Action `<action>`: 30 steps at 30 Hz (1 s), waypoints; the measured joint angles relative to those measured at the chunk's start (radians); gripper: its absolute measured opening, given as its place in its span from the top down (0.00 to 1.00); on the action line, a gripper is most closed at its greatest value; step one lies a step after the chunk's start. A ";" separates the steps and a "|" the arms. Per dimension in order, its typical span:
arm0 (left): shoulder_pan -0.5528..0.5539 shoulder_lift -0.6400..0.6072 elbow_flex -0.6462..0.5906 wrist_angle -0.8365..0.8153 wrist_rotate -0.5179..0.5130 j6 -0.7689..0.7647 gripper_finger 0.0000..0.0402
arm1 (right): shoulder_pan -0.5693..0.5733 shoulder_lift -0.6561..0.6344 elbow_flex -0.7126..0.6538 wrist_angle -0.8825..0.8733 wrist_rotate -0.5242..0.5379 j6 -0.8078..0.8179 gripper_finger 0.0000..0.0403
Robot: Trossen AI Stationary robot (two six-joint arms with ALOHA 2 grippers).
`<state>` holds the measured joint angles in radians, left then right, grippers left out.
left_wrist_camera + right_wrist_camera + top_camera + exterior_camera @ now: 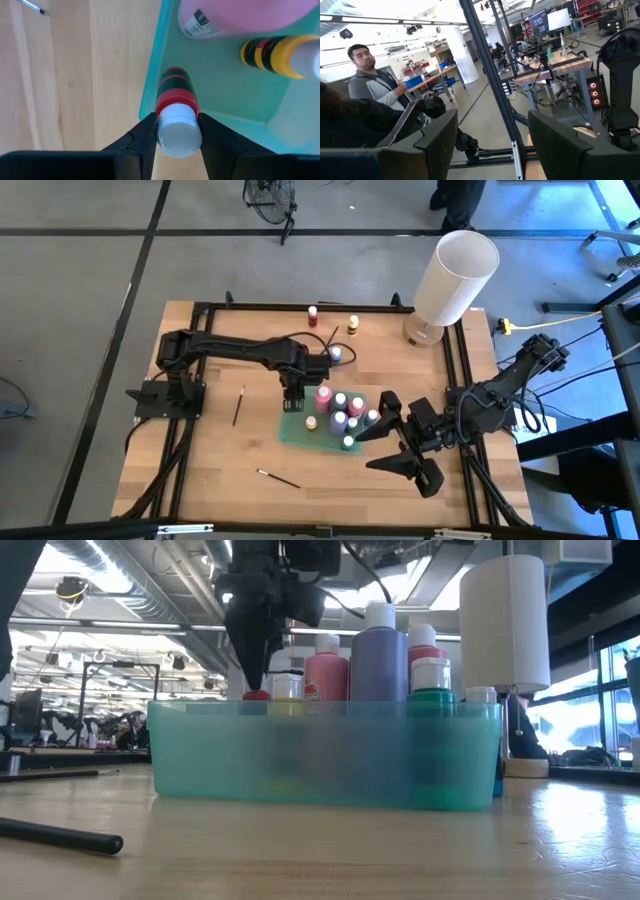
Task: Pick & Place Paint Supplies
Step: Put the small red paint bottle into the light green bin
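Lowering a red paint bottle [173,102], pinched by its white cap in the left gripper [178,131], into the teal tray's [152,75] left corner; next, releasing cleanly.

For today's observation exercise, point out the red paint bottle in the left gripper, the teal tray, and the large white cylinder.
red paint bottle [173,95]: left wrist view, on its red body above the white cap.
teal tray [325,755]: low view, on its front wall.
large white cylinder [455,277]: high view, on its side.
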<state>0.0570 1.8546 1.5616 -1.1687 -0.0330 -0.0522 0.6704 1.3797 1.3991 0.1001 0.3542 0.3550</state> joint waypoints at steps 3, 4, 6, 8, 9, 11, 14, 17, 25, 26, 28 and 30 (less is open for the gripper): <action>0.000 0.006 0.000 -0.003 -0.001 -0.005 0.69 | 0.000 0.000 0.000 0.000 0.000 0.004 0.39; 0.000 0.009 0.001 0.002 -0.001 -0.005 0.69 | 0.000 0.000 0.000 0.000 0.000 0.005 0.39; 0.000 0.017 0.000 0.000 -0.001 -0.006 0.70 | 0.000 0.000 0.000 -0.001 0.000 0.005 0.39; 0.000 0.023 0.000 0.004 0.000 -0.006 0.70 | 0.000 0.000 0.000 -0.002 0.000 0.007 0.39; 0.000 0.028 0.001 0.010 0.000 -0.006 0.70 | 0.000 0.000 0.000 -0.002 0.000 0.007 0.39; 0.000 0.038 0.000 0.000 0.000 -0.005 0.70 | 0.000 0.000 0.000 -0.003 0.000 0.011 0.39; 0.000 0.061 0.000 0.010 0.000 0.002 0.70 | 0.000 0.000 0.000 -0.005 0.000 0.023 0.39; 0.002 0.071 0.004 0.007 0.007 0.008 0.70 | 0.000 -0.001 0.000 -0.006 0.000 0.023 0.39; 0.005 0.072 0.003 0.011 0.008 0.013 0.69 | 0.000 -0.001 0.000 -0.019 0.000 0.023 0.39; 0.005 0.072 0.003 0.011 0.010 0.013 0.69 | 0.000 -0.001 0.000 -0.021 0.001 0.023 0.39; 0.004 0.072 0.003 0.012 0.009 0.013 0.69 | 0.000 -0.001 0.000 -0.025 0.001 0.023 0.39; 0.004 0.072 0.003 0.012 0.008 0.013 0.68 | 0.000 -0.001 0.000 -0.029 0.001 0.023 0.39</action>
<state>0.0608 1.9270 1.5642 -1.1564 -0.0253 -0.0395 0.6704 1.3788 1.3991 0.0708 0.3553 0.3779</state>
